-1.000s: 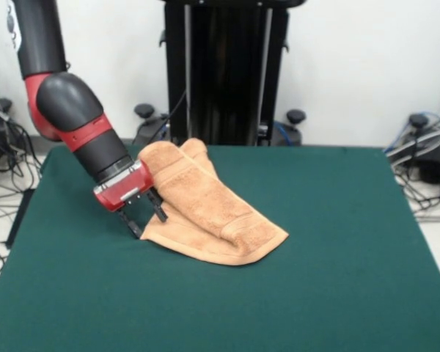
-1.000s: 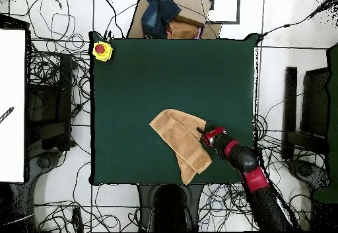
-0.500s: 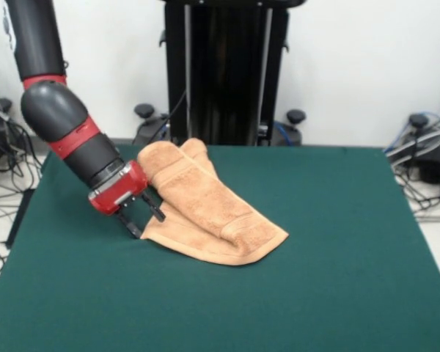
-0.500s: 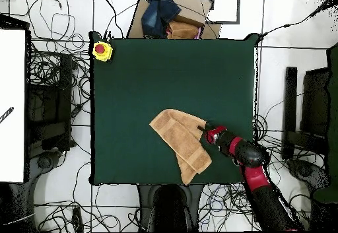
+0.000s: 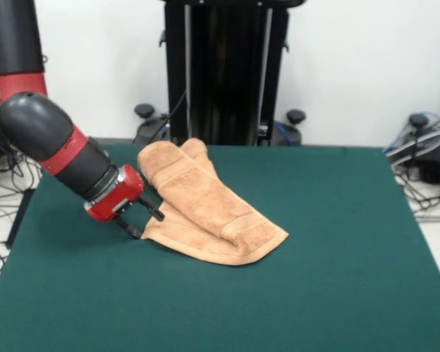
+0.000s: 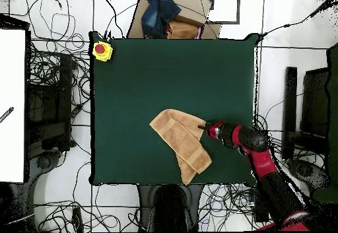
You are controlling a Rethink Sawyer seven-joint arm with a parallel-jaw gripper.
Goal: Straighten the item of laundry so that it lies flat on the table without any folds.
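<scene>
Towel [image 5: 205, 209] [image 6: 181, 139] folded, rumpled on green counter [image 5: 337, 279] [image 6: 158, 72]. Jaws [image 5: 142, 221] [image 6: 204, 129] apart, tilted low, straddling towel's corner edge; grip not clear.

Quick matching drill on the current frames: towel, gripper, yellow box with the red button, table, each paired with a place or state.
Things:
1. towel
2. gripper
3. yellow box
4. table

Places or states:
A. at a table corner
B. dark green top, carries the towel
C. folded over itself, not flat
D. open, at the towel's edge

Pairs: 1-C, 2-D, 3-A, 4-B
</scene>
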